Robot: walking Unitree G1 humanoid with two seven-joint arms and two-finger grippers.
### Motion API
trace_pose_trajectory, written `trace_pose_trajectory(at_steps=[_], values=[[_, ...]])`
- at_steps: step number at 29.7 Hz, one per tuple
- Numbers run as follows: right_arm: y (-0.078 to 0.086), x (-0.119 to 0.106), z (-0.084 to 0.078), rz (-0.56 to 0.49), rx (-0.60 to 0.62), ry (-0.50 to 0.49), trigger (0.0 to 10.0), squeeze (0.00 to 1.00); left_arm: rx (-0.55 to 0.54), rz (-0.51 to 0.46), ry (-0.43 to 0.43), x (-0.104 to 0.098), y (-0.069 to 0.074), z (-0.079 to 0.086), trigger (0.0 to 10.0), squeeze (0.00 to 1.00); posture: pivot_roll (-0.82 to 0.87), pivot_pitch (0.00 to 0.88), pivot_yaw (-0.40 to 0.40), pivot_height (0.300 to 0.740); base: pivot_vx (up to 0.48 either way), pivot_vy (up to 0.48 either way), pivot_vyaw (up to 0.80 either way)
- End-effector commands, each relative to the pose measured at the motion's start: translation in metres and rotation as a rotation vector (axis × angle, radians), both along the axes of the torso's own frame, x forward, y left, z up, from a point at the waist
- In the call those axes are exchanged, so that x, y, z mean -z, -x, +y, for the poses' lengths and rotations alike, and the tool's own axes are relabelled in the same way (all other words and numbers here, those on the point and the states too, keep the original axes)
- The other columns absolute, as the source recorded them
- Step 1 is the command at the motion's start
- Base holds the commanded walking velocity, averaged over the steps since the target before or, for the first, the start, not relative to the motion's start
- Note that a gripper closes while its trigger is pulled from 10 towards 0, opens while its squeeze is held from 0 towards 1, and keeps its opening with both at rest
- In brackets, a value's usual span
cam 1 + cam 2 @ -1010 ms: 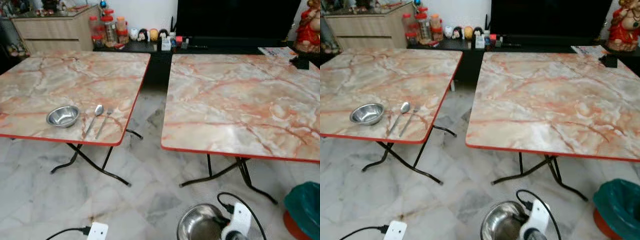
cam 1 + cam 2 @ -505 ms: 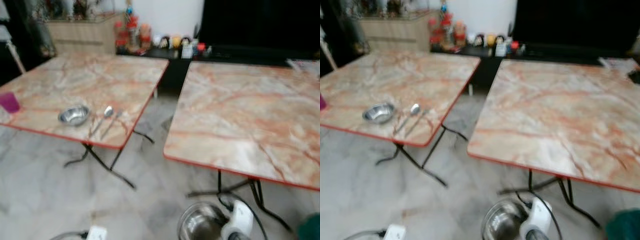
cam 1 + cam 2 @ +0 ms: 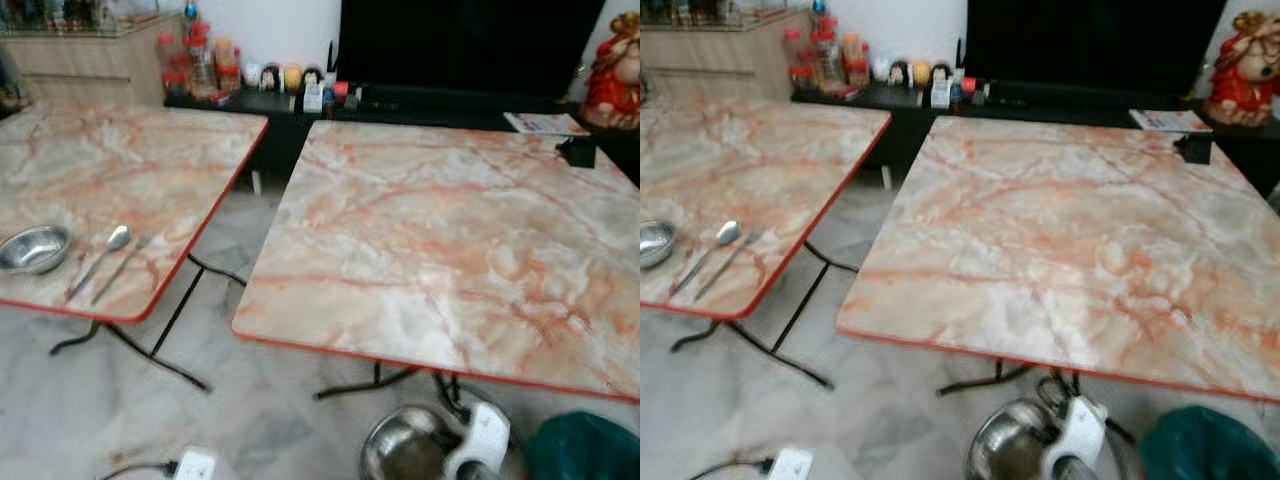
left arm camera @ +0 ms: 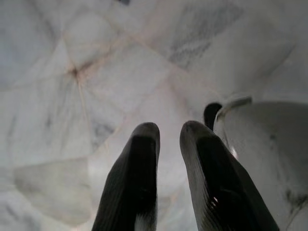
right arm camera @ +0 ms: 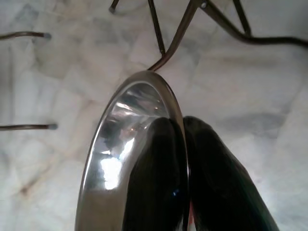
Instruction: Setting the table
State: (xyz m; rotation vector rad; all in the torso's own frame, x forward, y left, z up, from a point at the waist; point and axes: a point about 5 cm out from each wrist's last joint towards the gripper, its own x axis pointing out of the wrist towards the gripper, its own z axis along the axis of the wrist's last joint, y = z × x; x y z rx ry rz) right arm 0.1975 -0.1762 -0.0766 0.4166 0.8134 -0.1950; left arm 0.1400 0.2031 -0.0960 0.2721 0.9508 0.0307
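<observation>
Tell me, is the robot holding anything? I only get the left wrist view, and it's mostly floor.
Observer: Yes. The right gripper is shut on the rim of a steel bowl, well above the floor.
Operator: Where could it go?
Observer: Probably the table straight ahead. Its near part is bare.
Operator: Is any place set already?
Observer: On the left table, a second bowl sits beside a spoon and a fork.
</observation>
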Motion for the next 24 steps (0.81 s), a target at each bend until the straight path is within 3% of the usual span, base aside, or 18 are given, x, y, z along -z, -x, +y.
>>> trace_pose_trajectory(at_steps=[1,17,24], values=[[0.0069,0.0024,-0.0118,0.023,0.023,0.023,10.0,0.00,-0.002,-0.004,0.013,-0.0005,-0.0028,-0.0022,10.0,0.00,0.05,0.000,-0.003,0.740,0.000,0.000,-0.69],[0.0049,0.0015,-0.0102,0.015,0.038,0.013,10.0,0.00,-0.013,-0.026,0.004,-0.0036,-0.0095,0.0006,10.0,0.00,0.05,0.000,0.001,0.740,0.000,0.000,-0.65],[0.0034,0.0004,-0.0104,-0.001,0.054,0.009,10.0,0.00,-0.005,-0.020,-0.024,-0.0040,-0.0109,0.0021,10.0,0.00,0.05,0.000,0.005,0.740,0.000,0.000,0.00]])
